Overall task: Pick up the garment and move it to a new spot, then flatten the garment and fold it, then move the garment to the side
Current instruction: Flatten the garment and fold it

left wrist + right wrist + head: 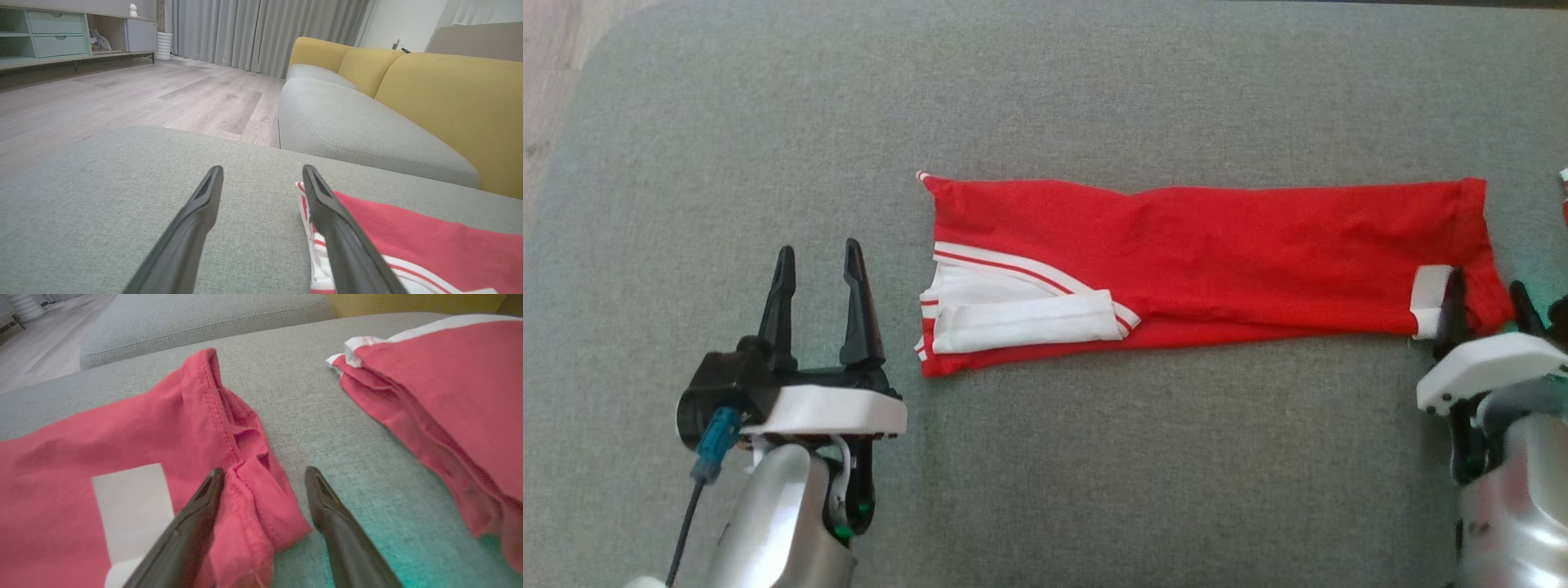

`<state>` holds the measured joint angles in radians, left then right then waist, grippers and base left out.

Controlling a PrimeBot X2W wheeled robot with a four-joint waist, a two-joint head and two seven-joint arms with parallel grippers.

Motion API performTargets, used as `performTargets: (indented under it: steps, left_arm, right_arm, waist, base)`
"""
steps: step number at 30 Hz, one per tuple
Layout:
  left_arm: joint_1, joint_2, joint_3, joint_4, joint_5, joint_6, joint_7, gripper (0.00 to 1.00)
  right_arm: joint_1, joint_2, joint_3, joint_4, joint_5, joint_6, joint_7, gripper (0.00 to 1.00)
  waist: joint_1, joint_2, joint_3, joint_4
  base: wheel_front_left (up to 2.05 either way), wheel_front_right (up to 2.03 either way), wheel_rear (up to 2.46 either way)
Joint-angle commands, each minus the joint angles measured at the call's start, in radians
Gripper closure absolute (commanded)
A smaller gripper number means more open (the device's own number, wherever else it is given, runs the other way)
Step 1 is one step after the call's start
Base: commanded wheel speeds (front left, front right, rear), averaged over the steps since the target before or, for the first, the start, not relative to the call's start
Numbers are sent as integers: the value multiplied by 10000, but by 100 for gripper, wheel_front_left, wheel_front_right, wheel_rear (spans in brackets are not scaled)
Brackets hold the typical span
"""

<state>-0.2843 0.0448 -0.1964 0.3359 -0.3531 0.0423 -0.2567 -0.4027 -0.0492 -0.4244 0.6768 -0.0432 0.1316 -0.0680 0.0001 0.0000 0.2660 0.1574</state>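
Note:
The garment (1217,253) is red with white stripes, folded into a long strip across the grey cushion (1045,98). A white folded part lies at its left end, and a white patch (1429,298) sits near its right end. My left gripper (818,247) is open just left of the garment's left edge, with bare cushion between its fingers; the left wrist view shows that gripper (262,169) beside the striped edge (429,241). My right gripper (265,470) is open at the right end, its fingers on either side of the bunched red hem corner (261,486).
Another red and white cloth (449,388) lies on the cushion right of my right gripper, and a sliver of it (1565,196) shows at the head view's edge. A yellow sofa with a grey seat (367,126) stands beyond the cushion. Wood floor (122,98) and a low cabinet (53,32) lie to the left.

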Motion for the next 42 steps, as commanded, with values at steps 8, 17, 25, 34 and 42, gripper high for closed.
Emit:
performTargets:
  steps: [8,17,25,34,42]
  left_arm:
    - [-449,57,303,-169,94,53,-51,0]
    - [-287,56,524,-284,213,47,-51,0]
    - [-143,55,566,-322,248,-18,-51,0]
    - [-58,55,1001,-501,396,-35,-51,0]
    - [-129,55,1078,-486,422,-119,-51,0]
  right_arm:
    - [-704,-11,332,1032,-74,-9,-187,100]
    - [-673,-210,-563,190,-657,-9,-587,100]
    - [-523,-536,-1007,-1159,-356,-9,-29,100]
    - [-608,-40,483,-2483,552,-9,477,100]
    - [-800,-13,4009,-2007,3375,-9,421,100]
  waist:
    - [-1,0,-83,-63]
    - [-1,0,-689,-387]
    - [-1,0,-1168,-520]
    - [-1,0,-1645,-309]
    - [-1,0,-1960,361]
  base:
    - [0,0,0]
    - [0,0,0]
    - [0,0,0]
    - [0,0,0]
    - [0,0,0]
